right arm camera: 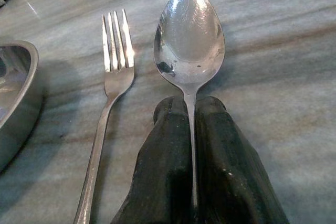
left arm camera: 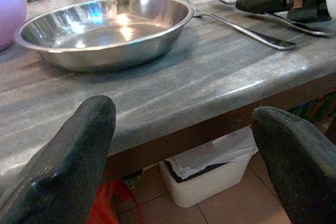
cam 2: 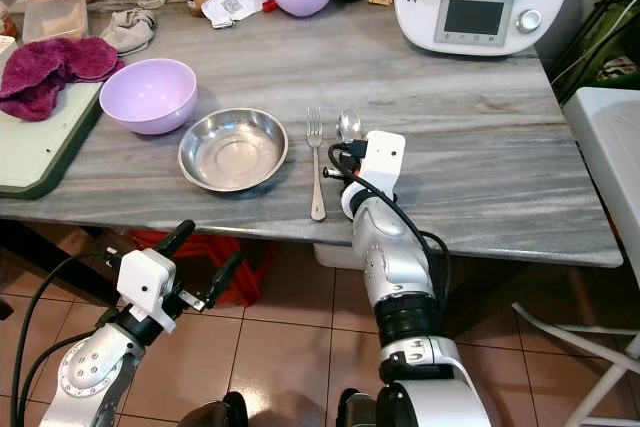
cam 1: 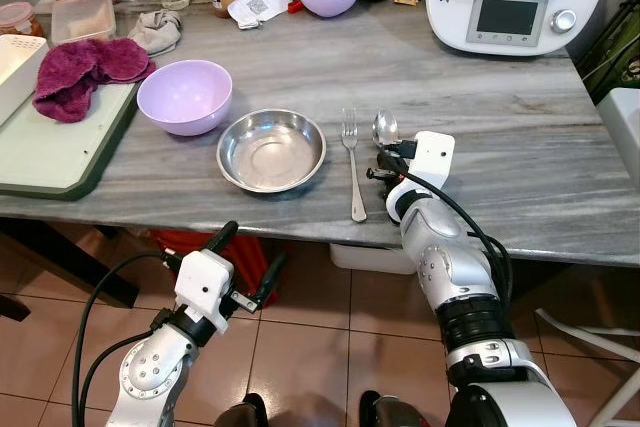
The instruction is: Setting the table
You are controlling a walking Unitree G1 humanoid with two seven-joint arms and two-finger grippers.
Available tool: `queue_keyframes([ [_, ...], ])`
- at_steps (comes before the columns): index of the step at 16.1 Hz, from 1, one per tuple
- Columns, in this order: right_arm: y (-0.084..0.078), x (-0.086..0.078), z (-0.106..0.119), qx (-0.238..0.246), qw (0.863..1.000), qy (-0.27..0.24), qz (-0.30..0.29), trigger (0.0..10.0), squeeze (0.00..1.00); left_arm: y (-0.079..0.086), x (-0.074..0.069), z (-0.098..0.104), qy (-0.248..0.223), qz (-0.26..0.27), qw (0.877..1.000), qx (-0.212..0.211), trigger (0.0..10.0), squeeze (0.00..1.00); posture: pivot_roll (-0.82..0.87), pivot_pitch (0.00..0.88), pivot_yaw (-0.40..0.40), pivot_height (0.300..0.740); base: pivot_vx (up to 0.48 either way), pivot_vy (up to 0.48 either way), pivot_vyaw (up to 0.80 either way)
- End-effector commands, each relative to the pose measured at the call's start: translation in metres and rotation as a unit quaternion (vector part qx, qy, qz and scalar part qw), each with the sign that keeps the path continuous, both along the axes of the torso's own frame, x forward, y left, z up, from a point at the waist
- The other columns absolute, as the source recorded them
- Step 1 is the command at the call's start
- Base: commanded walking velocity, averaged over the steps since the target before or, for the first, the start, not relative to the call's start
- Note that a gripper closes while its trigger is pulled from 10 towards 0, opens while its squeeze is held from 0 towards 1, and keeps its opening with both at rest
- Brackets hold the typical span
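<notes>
Steel on marble — the spoon [right arm camera: 189, 43] lies on the countertop [cam 1: 520, 137] just beside the fork [cam 1: 352, 162], right of the steel bowl [cam 1: 271, 150]. The right gripper [right arm camera: 191, 129] is clamped on the spoon's thin handle, close behind its bowl. It looks light, rigid and slick, likely to swivel in a narrow pinch — a grip on the handle's flat faces seems safest. The left gripper [left arm camera: 184, 156] hangs spread wide in front of the counter edge.

Bare marble [cam 1: 520, 137] right of spoon [right arm camera: 189, 40] — passable; fork [cam 1: 352, 162] crowds its left.
</notes>
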State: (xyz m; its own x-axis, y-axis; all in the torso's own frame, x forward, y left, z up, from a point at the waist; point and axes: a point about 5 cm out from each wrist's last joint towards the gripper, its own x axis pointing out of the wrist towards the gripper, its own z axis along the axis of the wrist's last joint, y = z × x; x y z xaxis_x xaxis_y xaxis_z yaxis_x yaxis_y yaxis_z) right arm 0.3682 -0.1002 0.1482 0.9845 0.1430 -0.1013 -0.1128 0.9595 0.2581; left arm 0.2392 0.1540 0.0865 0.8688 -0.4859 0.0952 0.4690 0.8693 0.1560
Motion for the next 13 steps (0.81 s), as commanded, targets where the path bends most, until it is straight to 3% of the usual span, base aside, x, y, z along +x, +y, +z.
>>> queue_keyframes([
  [1,0.002,-0.002,-0.013,-0.002,0.999,0.032,0.003,10.0,0.00,0.003,-0.002,-0.005,0.006,0.000,1.000,0.001,10.0,0.00,-0.07,0.236,0.025,0.740,0.000,0.000,0.00],
  [2,0.003,-0.001,-0.012,-0.002,0.999,0.033,0.006,10.0,0.00,0.003,-0.002,-0.008,0.006,-0.001,1.000,0.001,10.0,0.00,-0.07,0.240,0.025,0.740,0.000,0.000,0.00],
  [3,0.004,0.001,-0.011,-0.003,0.999,0.032,0.008,10.0,0.68,0.004,-0.001,-0.009,0.002,-0.005,1.000,-0.003,10.0,0.00,-0.07,0.240,0.025,0.740,0.000,0.000,0.00],
  [4,0.005,0.001,-0.010,-0.004,0.999,0.032,0.009,10.0,0.70,0.004,0.000,-0.010,-0.003,-0.008,1.000,-0.007,10.0,0.00,-0.07,0.240,0.025,0.740,0.000,0.000,0.00],
  [5,0.005,0.002,-0.010,-0.004,0.999,0.031,0.010,10.0,0.98,0.005,0.001,-0.009,-0.011,-0.006,1.000,-0.011,10.0,0.00,-0.07,0.240,0.025,0.740,0.000,0.000,0.00],
  [7,0.006,0.002,-0.010,-0.006,0.999,0.030,0.011,10.0,1.00,0.010,0.008,-0.002,-0.031,0.011,0.999,-0.026,10.0,0.00,-0.07,0.240,0.025,0.740,0.000,0.000,0.00],
  [11,0.004,0.000,-0.014,-0.010,0.999,0.032,0.010,10.0,1.00,0.000,0.009,0.063,-0.098,0.000,0.995,-0.032,10.0,0.00,-0.07,0.238,0.024,0.740,0.000,0.000,0.00],
  [13,0.003,0.000,-0.014,-0.011,0.999,0.032,0.009,10.0,1.00,-0.005,0.006,0.071,-0.103,-0.020,0.994,-0.027,10.0,0.00,-0.07,0.235,0.023,0.740,0.000,0.000,0.00],
])
